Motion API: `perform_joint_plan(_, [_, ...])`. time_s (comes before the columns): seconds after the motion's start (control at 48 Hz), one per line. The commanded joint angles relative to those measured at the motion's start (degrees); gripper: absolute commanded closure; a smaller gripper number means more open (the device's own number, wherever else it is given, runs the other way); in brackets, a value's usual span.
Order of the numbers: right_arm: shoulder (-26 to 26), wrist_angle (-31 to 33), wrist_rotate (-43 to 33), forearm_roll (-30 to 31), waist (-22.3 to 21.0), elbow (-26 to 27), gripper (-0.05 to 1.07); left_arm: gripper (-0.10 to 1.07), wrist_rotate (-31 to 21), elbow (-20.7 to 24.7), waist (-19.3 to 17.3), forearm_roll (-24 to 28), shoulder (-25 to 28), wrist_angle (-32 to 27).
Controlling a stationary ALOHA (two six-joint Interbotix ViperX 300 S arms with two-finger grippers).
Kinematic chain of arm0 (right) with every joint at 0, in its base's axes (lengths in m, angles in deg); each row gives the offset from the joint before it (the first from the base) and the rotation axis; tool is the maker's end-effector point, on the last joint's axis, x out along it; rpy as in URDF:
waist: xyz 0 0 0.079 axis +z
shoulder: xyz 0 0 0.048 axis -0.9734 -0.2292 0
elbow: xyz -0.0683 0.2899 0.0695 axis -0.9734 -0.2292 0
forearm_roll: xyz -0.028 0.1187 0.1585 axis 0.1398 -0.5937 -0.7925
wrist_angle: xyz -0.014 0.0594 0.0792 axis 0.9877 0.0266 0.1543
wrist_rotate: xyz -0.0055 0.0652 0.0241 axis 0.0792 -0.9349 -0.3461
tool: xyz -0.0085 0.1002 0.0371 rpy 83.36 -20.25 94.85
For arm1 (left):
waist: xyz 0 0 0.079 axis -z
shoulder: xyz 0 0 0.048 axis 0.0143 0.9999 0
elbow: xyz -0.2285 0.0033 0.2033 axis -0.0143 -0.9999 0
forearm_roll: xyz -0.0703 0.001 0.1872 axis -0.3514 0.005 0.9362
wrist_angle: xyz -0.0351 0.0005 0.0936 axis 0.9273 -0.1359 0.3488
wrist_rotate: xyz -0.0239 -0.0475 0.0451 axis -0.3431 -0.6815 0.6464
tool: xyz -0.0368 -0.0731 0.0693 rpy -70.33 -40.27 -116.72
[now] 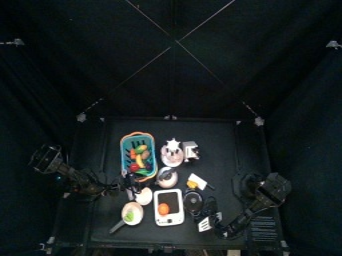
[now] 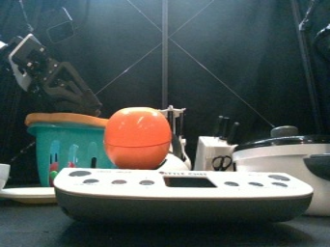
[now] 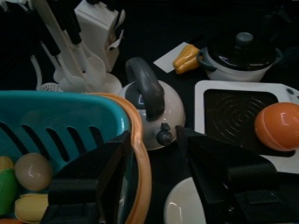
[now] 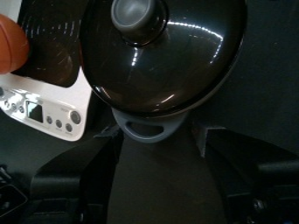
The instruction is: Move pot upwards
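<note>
The pot (image 4: 152, 61) is white with a black glass lid and a round knob. Its grey loop handle (image 4: 149, 129) lies between the jaws of my right gripper (image 4: 156, 142), which stand wide open on either side without closing on it. Seen from above, the pot (image 1: 201, 207) sits at the table's front right, beside the white cooktop (image 1: 168, 207). From the front it shows at the right edge (image 2: 290, 156). My left gripper (image 3: 166, 179) is open over the basket rim and a plate, holding nothing.
An orange (image 2: 138, 135) rests on the cooktop (image 2: 180, 188), right beside the pot. A teal basket (image 1: 136, 152) of produce, a white utensil rack (image 1: 178, 150), a kettle (image 3: 152, 96), a white plate (image 1: 144, 197) and a yellow piece (image 3: 187, 57) crowd the table.
</note>
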Motion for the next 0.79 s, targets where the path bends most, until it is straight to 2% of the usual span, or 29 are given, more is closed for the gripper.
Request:
perform_joint_plan(0.0, [1.58, 1.41, -0.26, -0.09, -0.62, 0.09, 0.08, 0.13, -0.09, 0.53, 0.00, 0.18, -0.18, -0.18])
perform_joint_plan(0.438, [5.71, 6.77, -0.18, -5.01, -0.44, -2.81, 0.08, 0.13, -0.09, 0.44, 0.00, 0.18, -0.18, -0.18])
perform_joint_plan(0.646, [8.70, 11.60, 0.00, -9.49, 1.49, -2.20, 0.08, 0.13, -0.09, 0.44, 0.00, 0.18, -0.18, -0.18])
perform_joint_plan(0.771, [10.90, 11.78, 0.88, -9.23, 2.29, -0.18, 0.08, 0.13, -0.09, 0.53, 0.00, 0.09, -0.18, -0.18])
